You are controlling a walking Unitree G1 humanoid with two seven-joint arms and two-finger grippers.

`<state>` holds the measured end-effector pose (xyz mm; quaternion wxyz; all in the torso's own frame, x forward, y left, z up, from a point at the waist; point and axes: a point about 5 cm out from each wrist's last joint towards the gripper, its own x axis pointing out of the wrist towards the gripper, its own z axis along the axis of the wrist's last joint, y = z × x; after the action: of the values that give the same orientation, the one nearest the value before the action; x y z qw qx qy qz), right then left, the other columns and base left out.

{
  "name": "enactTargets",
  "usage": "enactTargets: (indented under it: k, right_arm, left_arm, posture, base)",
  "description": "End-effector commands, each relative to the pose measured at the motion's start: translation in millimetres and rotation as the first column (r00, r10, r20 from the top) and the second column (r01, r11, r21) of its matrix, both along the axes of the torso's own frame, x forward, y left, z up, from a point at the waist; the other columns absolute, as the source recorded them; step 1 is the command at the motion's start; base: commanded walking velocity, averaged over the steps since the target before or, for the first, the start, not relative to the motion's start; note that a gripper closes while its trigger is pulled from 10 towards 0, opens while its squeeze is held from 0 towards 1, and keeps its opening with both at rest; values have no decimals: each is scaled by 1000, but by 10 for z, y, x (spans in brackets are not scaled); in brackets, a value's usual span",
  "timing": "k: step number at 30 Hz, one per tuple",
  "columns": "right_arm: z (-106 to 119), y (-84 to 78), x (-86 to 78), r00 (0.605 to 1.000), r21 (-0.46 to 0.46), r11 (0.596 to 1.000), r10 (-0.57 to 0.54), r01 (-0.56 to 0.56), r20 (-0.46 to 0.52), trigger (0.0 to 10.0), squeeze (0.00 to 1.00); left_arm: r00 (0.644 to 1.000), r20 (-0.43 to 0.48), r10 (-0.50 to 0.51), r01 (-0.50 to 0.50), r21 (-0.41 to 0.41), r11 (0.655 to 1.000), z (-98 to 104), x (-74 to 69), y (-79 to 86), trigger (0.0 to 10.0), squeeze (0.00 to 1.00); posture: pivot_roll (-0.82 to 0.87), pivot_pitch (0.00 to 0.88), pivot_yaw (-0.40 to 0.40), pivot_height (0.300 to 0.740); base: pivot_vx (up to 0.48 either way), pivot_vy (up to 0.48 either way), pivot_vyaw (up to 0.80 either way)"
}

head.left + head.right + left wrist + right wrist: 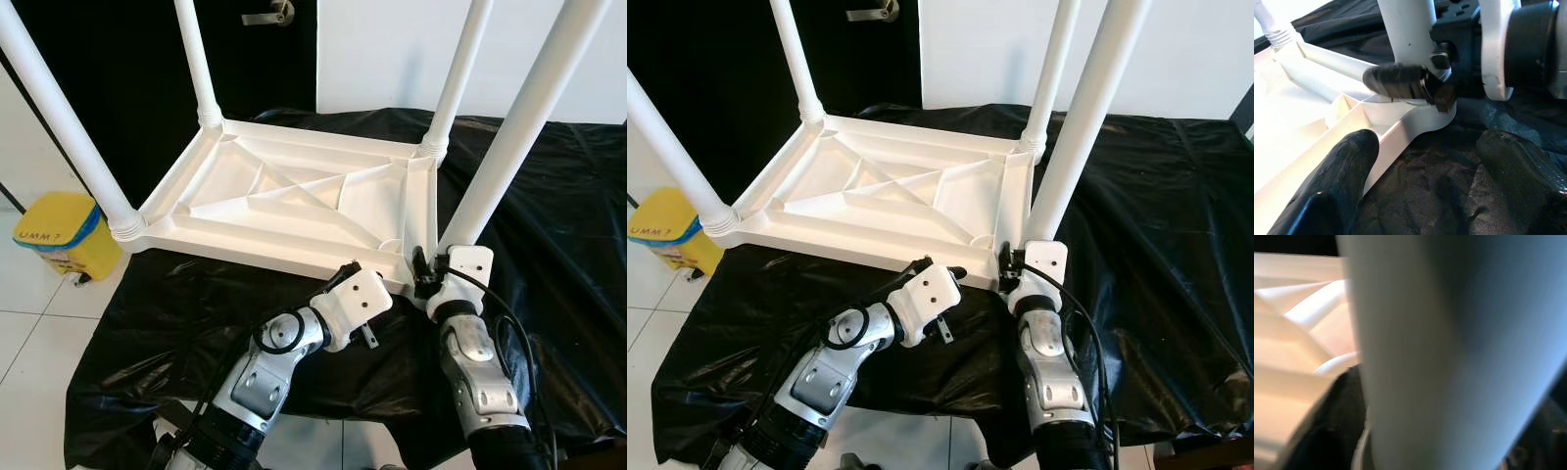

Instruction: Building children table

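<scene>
Fingers of the right gripper (423,276) are pinched around the foot of the near-right white plastic tube leg (519,127), right where it meets the corner socket of the upturned white ribbed plastic tabletop (294,201). Seen from the left wrist, one black finger (1396,81) lies across the front of the tube. That leg's long axis climbs up and away from the fingers, leaning slightly (whether it is fully seated I cannot tell). So any further turning or pressing has to go down along that axis into the socket directly below the grip.

Just beside this corner, the left gripper (1435,166) has its two fingers spread wide and holds nothing. One finger sits by the tabletop's near edge, the other over the crinkled black plastic sheet (549,196), and the socket lies straight ahead between them.

The right forearm reaches forward almost level to the corner. The left arm is bent at the elbow and angled inward toward it. The right arm is plainly the working one.
</scene>
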<state>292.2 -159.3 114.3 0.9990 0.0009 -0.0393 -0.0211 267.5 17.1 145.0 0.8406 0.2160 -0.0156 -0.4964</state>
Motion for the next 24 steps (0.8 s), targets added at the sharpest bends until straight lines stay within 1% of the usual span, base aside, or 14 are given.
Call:
enactTargets:
  k: [1, 3, 5, 6, 7, 10, 12, 13, 15, 17, 20, 21, 22, 24]
  right_arm:
    - [-9, -12, -11, 1000, 11, 1000, 12, -12, -2, 10000, 1000]
    - [83, -140, -58, 993, -6, 994, 109, -109, 53, 10000, 1000]
    - [94, -173, -73, 989, -16, 991, 132, -132, 59, 10000, 1000]
    - [90, -211, -94, 981, -31, 983, 183, -182, 56, 10000, 43]
    - [88, -260, -110, 972, -48, 973, 228, -225, 51, 10000, 0]
    - [87, -287, -118, 966, -58, 966, 255, -253, 47, 10000, 0]
    - [110, -335, -97, 934, -93, 931, 356, -352, 27, 10000, 0]
    - [110, -335, -97, 934, -93, 931, 356, -352, 27, 10000, 0]
    - [145, -342, -14, 898, -128, 891, 440, -436, 0, 10000, 0]
    - [145, -342, -14, 898, -128, 891, 440, -436, 0, 10000, 0]
    - [148, -306, 93, 855, -167, 840, 517, -517, -45, 10000, 0]
    - [148, -306, 93, 855, -167, 840, 517, -517, -45, 10000, 0]
    - [137, -301, 103, 846, -184, 827, 530, -531, -56, 3490, 0]
    - [137, -301, 103, 846, -184, 827, 530, -531, -56, 3490, 0]
  left_arm:
    - [999, 17, 51, -51, -8, 999, -19, 28, 9, 10000, 0]
    - [999, -9, 46, -46, -46, 998, -2, 24, 28, 10000, 0]
    - [999, -11, 45, -46, -49, 998, -1, 23, 35, 10000, 0]
    - [999, -16, 38, -39, -54, 998, -3, 14, 49, 10000, 0]
    - [999, -27, 31, -33, -59, 998, -9, 5, 66, 10000, 0]
    - [999, -34, 26, -28, -62, 998, -14, 0, 78, 10000, 0]
    - [998, -57, -5, 1, -72, 997, -28, -24, 100, 10000, 0]
    - [998, -57, -5, 1, -72, 997, -28, -24, 100, 10000, 0]
    - [994, -86, -61, 54, -81, 995, -44, -62, 88, 10000, 0]
    - [994, -86, -61, 54, -81, 995, -44, -62, 88, 10000, 0]
    - [985, -136, -105, 89, -118, 989, -28, -90, 62, 10000, 0]
    - [985, -136, -105, 89, -118, 989, -28, -90, 62, 10000, 0]
    - [982, -153, -112, 93, -128, 987, -28, -95, 62, 10000, 0]
    - [982, -153, -112, 93, -128, 987, -28, -95, 62, 10000, 0]
  posture:
    - [-116, 57, 10, 740]
    - [-118, 49, 8, 740]
    - [-118, 49, 8, 740]
    - [-120, 46, 7, 740]
    - [-122, 45, 8, 740]
    - [-125, 44, 8, 740]
    - [-137, 39, 12, 740]
    - [-137, 39, 12, 740]
    - [-144, 34, 12, 740]
    - [-144, 34, 12, 740]
    - [-143, 27, 10, 740]
    - [-143, 27, 10, 740]
    - [-138, 27, 7, 740]
    - [-138, 27, 7, 740]
  base:
    - [0, 0, 0]
    - [0, 0, 0]
    - [0, 0, 0]
    - [0, 0, 0]
    - [0, 0, 0]
    - [0, 0, 0]
    - [0, 0, 0]
    - [0, 0, 0]
    - [0, 0, 0]
    - [0, 0, 0]
    - [0, 0, 0]
    - [0, 0, 0]
    - [0, 0, 0]
    - [0, 0, 0]
